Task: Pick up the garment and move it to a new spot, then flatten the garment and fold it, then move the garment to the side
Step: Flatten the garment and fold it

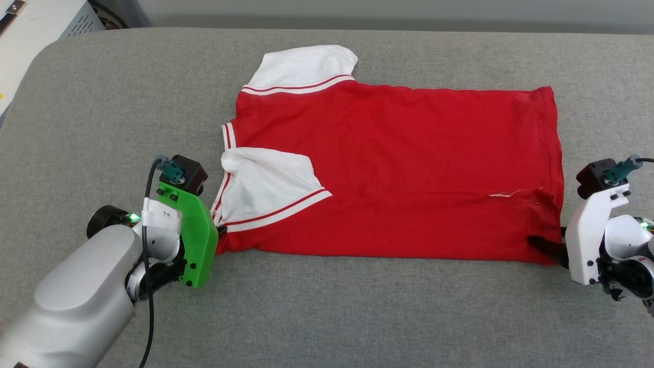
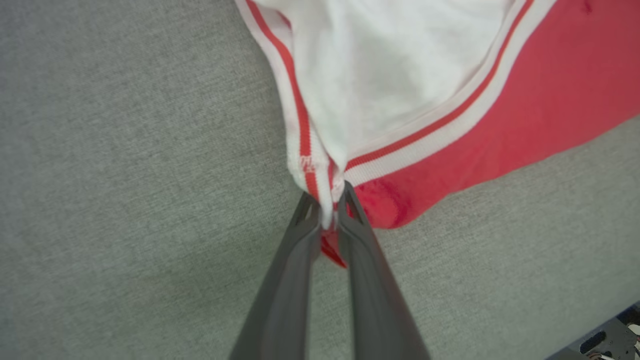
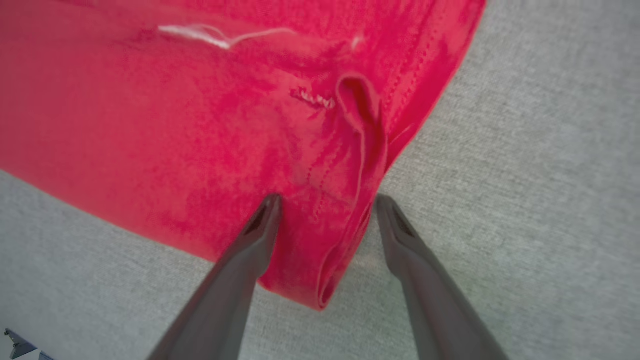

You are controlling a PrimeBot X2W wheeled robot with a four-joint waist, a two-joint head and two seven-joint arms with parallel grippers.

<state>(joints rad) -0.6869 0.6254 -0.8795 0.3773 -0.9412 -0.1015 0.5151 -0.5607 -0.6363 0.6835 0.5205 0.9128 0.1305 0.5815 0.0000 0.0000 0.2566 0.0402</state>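
Grey woven cloth (image 1: 327,317) covers the whole work surface, and the garment (image 1: 409,168) lies near its middle, lengthwise across the head view. Its neck end is toward the robot's left and its hem toward the right. One white sleeve (image 1: 271,179) is folded over the red body; the other sleeve (image 1: 304,66) juts from the far edge.

The left gripper (image 2: 327,207) is clamped on the near neck-end corner, with its fingers pinched on the striped trim (image 2: 302,130) and a little red fabric. The right gripper (image 3: 327,200) stands with its fingers well apart, straddling the near hem corner (image 3: 325,280) and holding nothing. One finger rests over the red cloth, the other on the grey cover just beside the edge.

The shirt looks flattened and partly folded, so the step in hand is probably securing this second corner for the next fold.

- **Grip:** the right fingers should go deep enough to take every layer at the rumpled hem before closing, or the lower layer may slip free.
- **Lift:** both corners should rise together and level, with the near edge lightly taut.
- **Carry:** both should travel at the same pace, so the loose sleeve does not slide off and the new crease runs straight.
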